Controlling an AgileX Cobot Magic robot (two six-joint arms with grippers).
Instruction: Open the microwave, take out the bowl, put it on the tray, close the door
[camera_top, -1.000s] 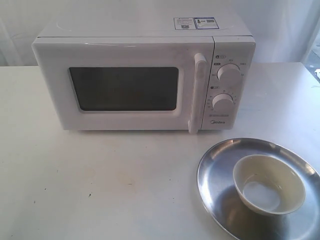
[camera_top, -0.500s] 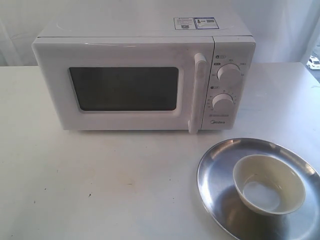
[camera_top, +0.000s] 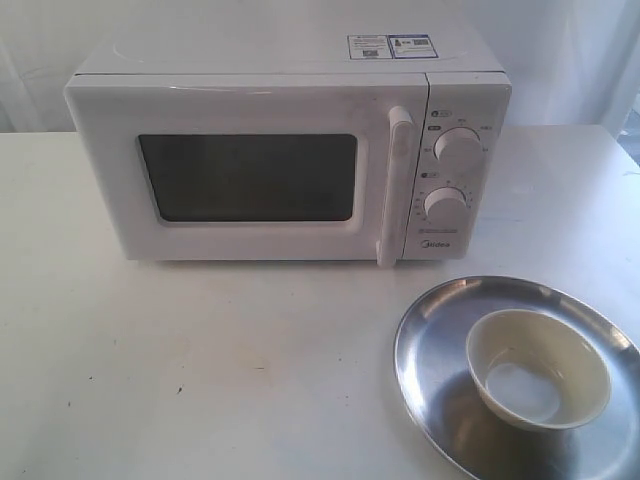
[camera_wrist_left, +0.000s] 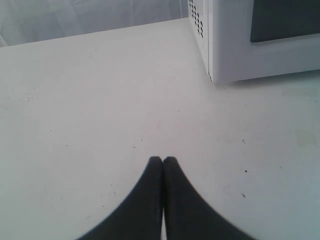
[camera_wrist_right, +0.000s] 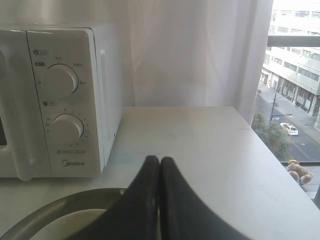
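Note:
The white Midea microwave (camera_top: 290, 150) stands at the back of the table with its door (camera_top: 240, 175) shut and the bar handle (camera_top: 393, 185) upright. The cream bowl (camera_top: 538, 368) sits inside the silver tray (camera_top: 430, 350) at the front right. Neither gripper shows in the exterior view. My left gripper (camera_wrist_left: 163, 160) is shut on nothing above bare table, short of the microwave's corner (camera_wrist_left: 220, 45). My right gripper (camera_wrist_right: 159, 160) is shut on nothing, over the tray's rim (camera_wrist_right: 65, 200), beside the dial panel (camera_wrist_right: 62, 100); the bowl (camera_wrist_right: 75, 225) shows partly below it.
The white table (camera_top: 200, 360) runs wide in front of the microwave. Its right edge (camera_wrist_right: 270, 155) lies by a window with a curtain (camera_wrist_right: 200, 50) behind. The microwave's vented side (camera_wrist_left: 197, 20) faces the left gripper.

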